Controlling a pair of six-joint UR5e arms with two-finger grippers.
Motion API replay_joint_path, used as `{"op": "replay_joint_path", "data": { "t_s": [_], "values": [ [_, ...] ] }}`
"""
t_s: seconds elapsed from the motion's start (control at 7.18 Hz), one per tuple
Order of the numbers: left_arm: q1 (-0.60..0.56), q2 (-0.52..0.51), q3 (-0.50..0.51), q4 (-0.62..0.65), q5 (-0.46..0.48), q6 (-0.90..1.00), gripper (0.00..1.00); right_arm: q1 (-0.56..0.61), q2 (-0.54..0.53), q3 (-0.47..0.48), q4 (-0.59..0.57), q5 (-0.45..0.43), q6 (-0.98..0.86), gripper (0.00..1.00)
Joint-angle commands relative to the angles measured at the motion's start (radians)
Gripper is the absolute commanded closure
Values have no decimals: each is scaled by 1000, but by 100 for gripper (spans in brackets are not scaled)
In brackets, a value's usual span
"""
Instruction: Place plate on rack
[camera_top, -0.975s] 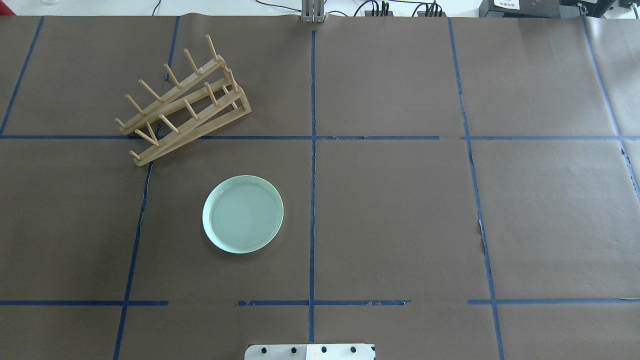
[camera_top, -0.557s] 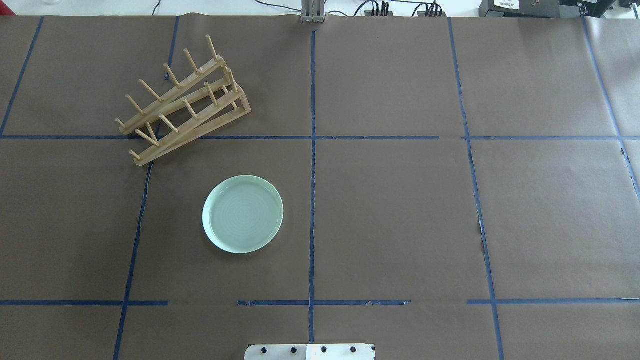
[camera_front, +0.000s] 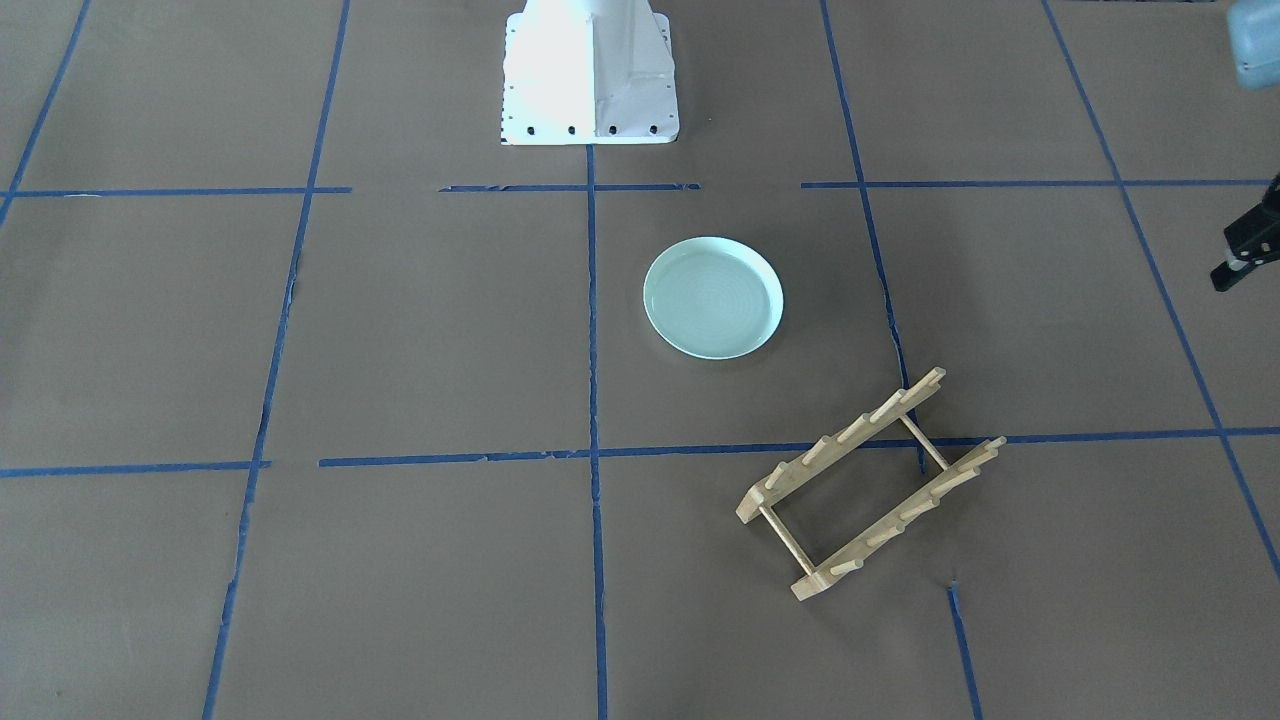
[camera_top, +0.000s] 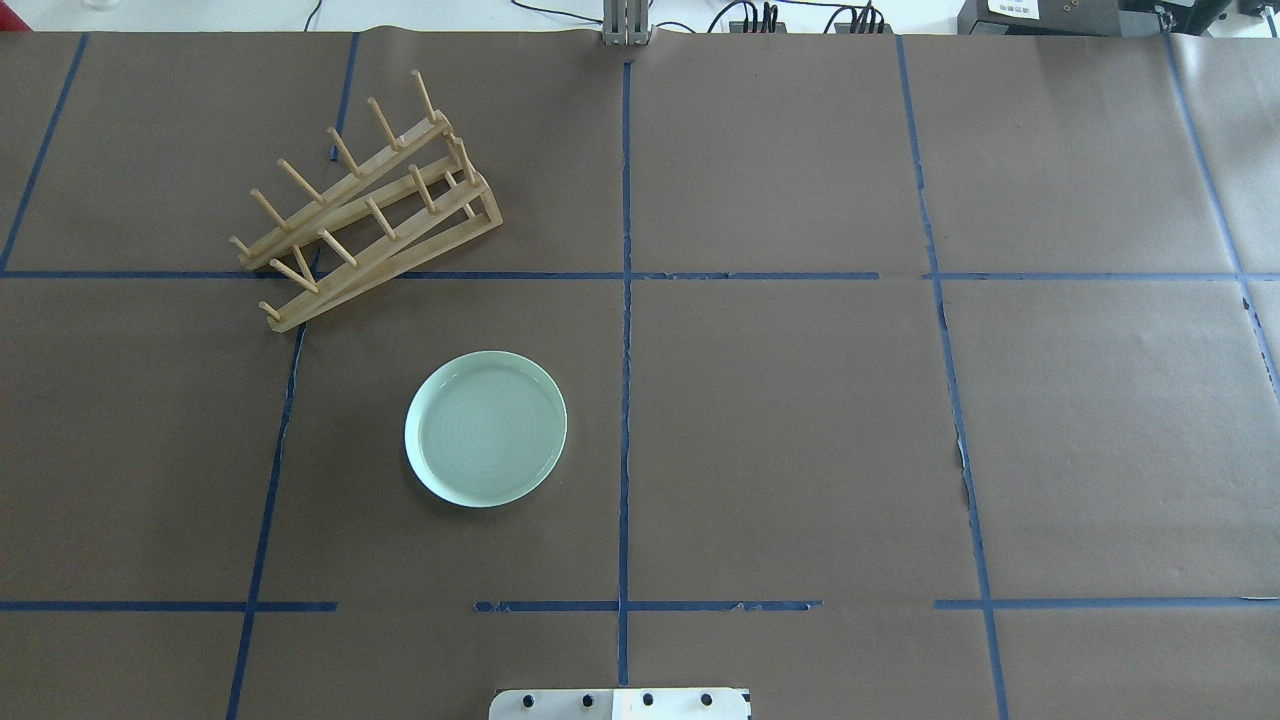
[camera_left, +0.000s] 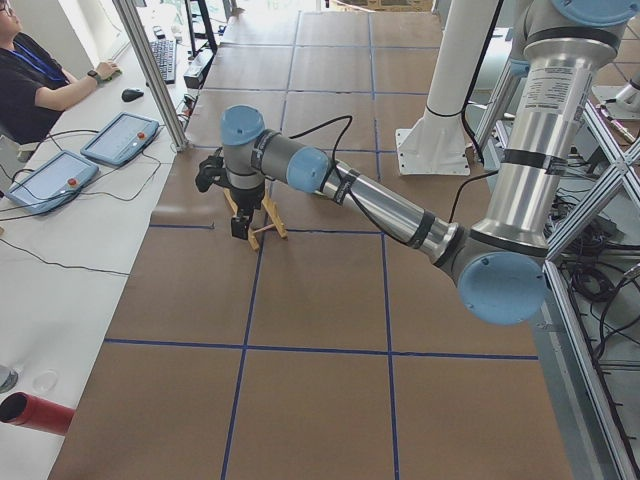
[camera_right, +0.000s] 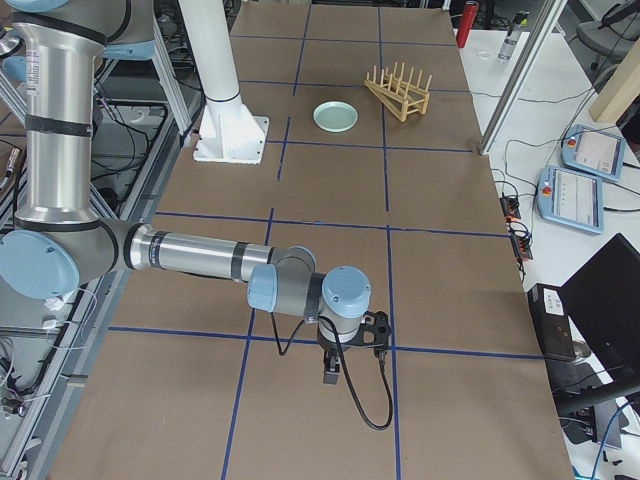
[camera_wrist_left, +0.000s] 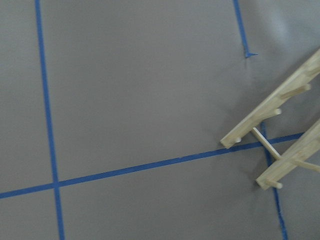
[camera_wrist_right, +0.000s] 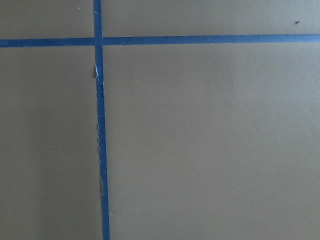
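Note:
The pale mint-green plate (camera_top: 486, 428) lies flat on the brown paper, left of the centre line; it also shows in the front view (camera_front: 713, 297). The light-wood rack (camera_top: 370, 215) stands empty behind it, set at a slant, with its pegs up (camera_front: 870, 485). The left wrist view shows one end of the rack (camera_wrist_left: 280, 145). My left gripper (camera_left: 238, 225) hangs above the table beside the rack's far-left end, and I cannot tell whether it is open. My right gripper (camera_right: 330, 375) hangs far off on the right side, and I cannot tell its state either.
Blue tape lines (camera_top: 625, 350) divide the brown paper into squares. The white robot base (camera_front: 588, 70) stands at the table's near edge. Operator tablets (camera_left: 120, 138) and a seated person are beyond the far edge. A red cylinder (camera_left: 40, 413) lies off the paper at the left end.

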Motion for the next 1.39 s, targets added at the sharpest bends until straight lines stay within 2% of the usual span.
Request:
{"op": "replay_joint_path", "data": {
  "t_s": [0.0,0.14,0.28,0.56,0.84,0.97,1.25],
  "values": [
    [213,-169,-38,1,99,-437,0,1,0,1,0,0,-1,0],
    [311,-232,-35,4,119,-596,0,1,0,-1,0,0,-1,0],
    [409,-296,-15,9,204,-758,0,-1,0,1,0,0,-1,0],
    [551,-483,153,41,292,-984,0,1,0,1,0,0,-1,0],
    [658,-661,340,138,354,-1080,0,-1,0,1,0,0,-1,0],
    [710,-700,426,138,380,-1114,1,-1,0,1,0,0,-1,0],
    [792,-693,491,138,420,-1128,1,1,0,1,0,0,-1,0]
  ]
}}
